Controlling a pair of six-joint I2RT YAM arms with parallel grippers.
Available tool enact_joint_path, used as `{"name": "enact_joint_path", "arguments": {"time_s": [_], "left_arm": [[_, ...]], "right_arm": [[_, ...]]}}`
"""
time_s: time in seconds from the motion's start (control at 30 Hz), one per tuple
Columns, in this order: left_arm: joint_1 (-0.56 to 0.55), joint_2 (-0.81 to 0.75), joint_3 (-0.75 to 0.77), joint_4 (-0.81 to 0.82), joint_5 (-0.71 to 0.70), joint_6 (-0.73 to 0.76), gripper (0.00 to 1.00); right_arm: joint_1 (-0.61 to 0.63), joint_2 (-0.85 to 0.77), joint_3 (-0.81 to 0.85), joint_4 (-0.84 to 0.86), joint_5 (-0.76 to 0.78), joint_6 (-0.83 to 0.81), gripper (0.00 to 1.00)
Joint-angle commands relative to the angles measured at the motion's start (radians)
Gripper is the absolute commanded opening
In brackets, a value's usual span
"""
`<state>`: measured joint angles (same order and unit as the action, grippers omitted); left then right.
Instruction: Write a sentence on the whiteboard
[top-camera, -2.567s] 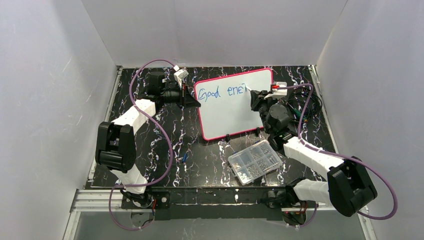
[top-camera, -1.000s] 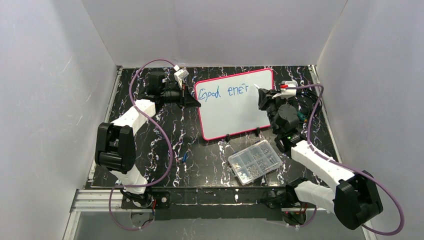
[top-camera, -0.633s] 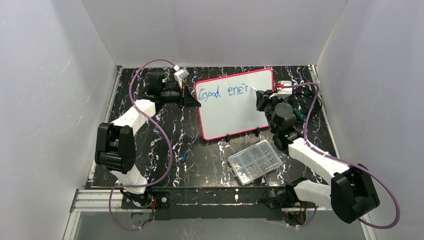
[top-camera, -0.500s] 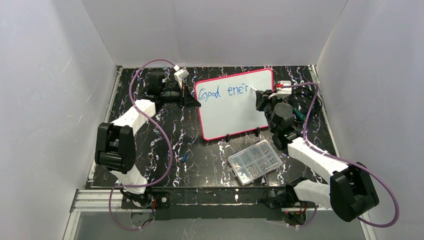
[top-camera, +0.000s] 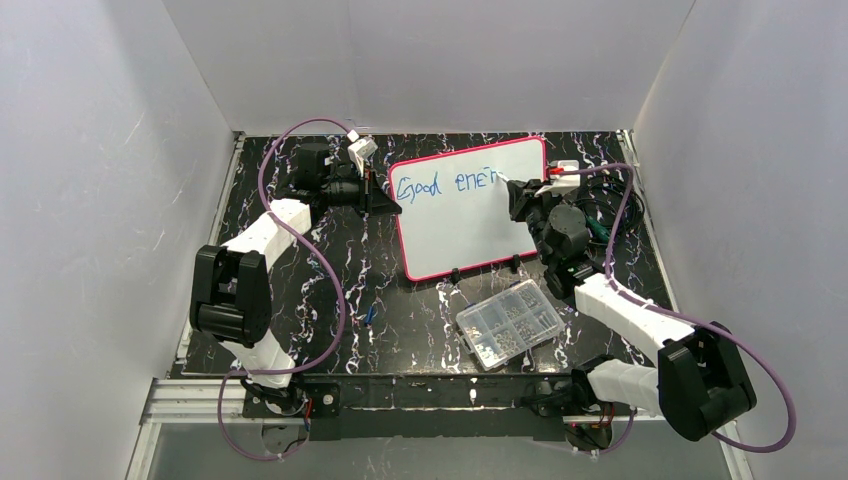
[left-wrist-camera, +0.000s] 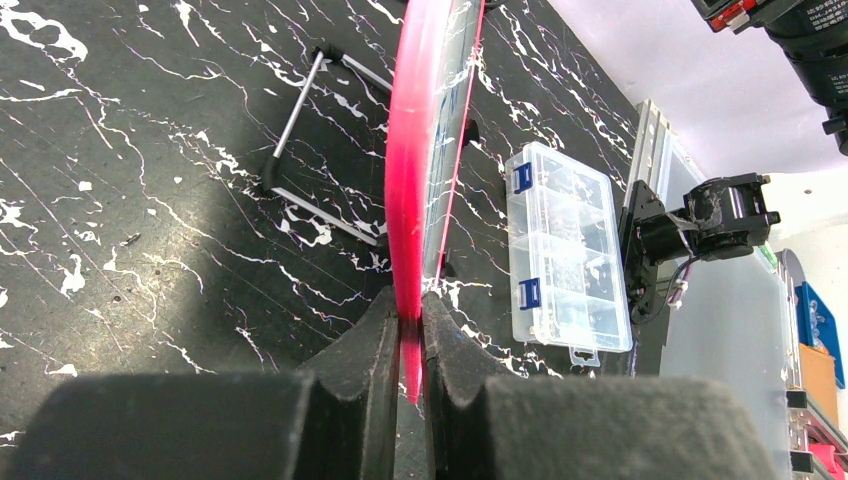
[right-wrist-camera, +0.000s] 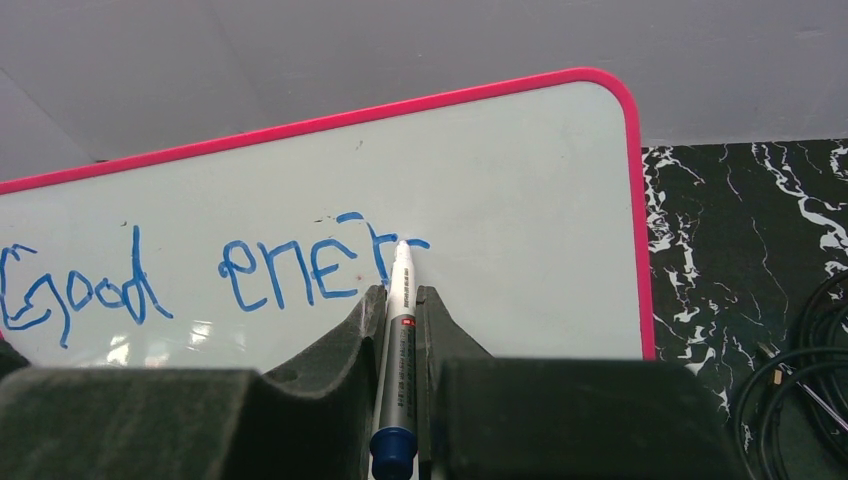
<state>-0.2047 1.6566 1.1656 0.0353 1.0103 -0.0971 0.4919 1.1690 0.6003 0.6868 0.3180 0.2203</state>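
Writing mid-word: right end effector (right-wrist-camera: 400, 298) pinches marker (right-wrist-camera: 398, 370), tip on whiteboard (top-camera: 460, 235) propped on far counter (top-camera: 420, 310); sentence (right-wrist-camera: 250, 275) reads "Good ener". Left end effector (left-wrist-camera: 408, 318) clamps whiteboard's side edge. Risk: hard tip pressure could tilt whiteboard, smudging wet ink.
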Motion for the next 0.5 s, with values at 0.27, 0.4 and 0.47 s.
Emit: {"name": "enact_joint_path", "arguments": {"time_s": [0.27, 0.4, 0.47], "left_arm": [[0.001, -0.075, 0.015, 0.009, 0.037, 0.013, 0.00], [0.001, -0.073, 0.016, 0.009, 0.037, 0.013, 0.00], [0.001, -0.073, 0.016, 0.008, 0.039, 0.013, 0.00]], "right_arm": [[-0.003, -0.044, -0.046, -0.002, 0.002, 0.013, 0.01], [-0.003, -0.045, -0.043, -0.002, 0.030, 0.009, 0.01], [-0.003, -0.040, -0.033, 0.002, 0.047, 0.005, 0.01]]}}
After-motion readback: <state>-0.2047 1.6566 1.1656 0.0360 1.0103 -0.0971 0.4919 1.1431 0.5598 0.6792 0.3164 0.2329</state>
